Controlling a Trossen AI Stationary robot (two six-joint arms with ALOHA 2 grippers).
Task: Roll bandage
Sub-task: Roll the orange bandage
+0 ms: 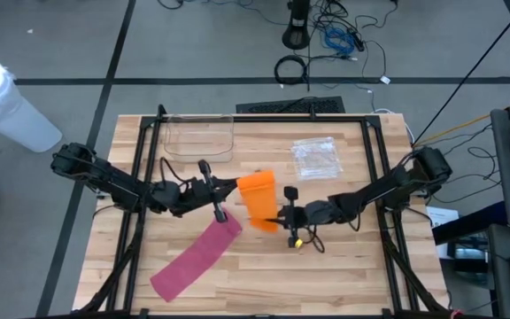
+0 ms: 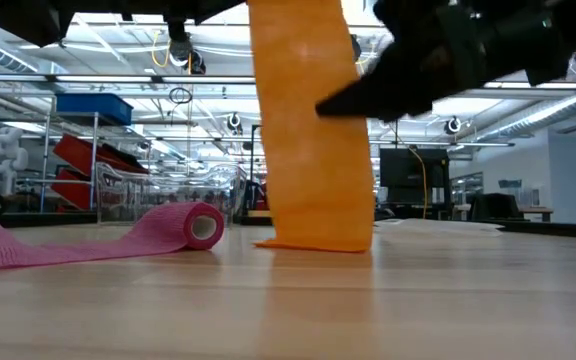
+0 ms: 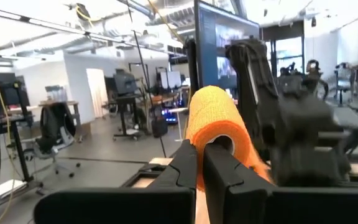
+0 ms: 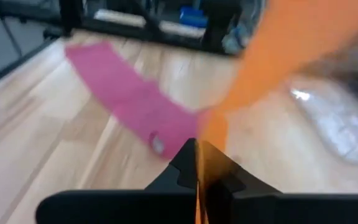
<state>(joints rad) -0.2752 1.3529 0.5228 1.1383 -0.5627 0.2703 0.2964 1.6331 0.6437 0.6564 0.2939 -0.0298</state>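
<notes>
Robotics laboratory: wooden tabletop [image 1: 343,275] inside a black frame [image 1: 140,159], cables [image 1: 335,40] on the grey floor, and an open hall beyond with office chairs [image 3: 58,134], monitors [image 3: 225,37], shelving [image 2: 93,150] and ceiling lights.

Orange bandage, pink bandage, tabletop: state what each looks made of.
Orange bandage: seemingly soft woven or crepe fabric, matte; it hangs limp in a flat strip and shows fine texture on the roll in the left wrist view.
Pink bandage: likely the same crinkled elastic cloth, with a gauzy, rumpled surface.
Tabletop: light wood planks, visible grain, faint sheen.
</notes>
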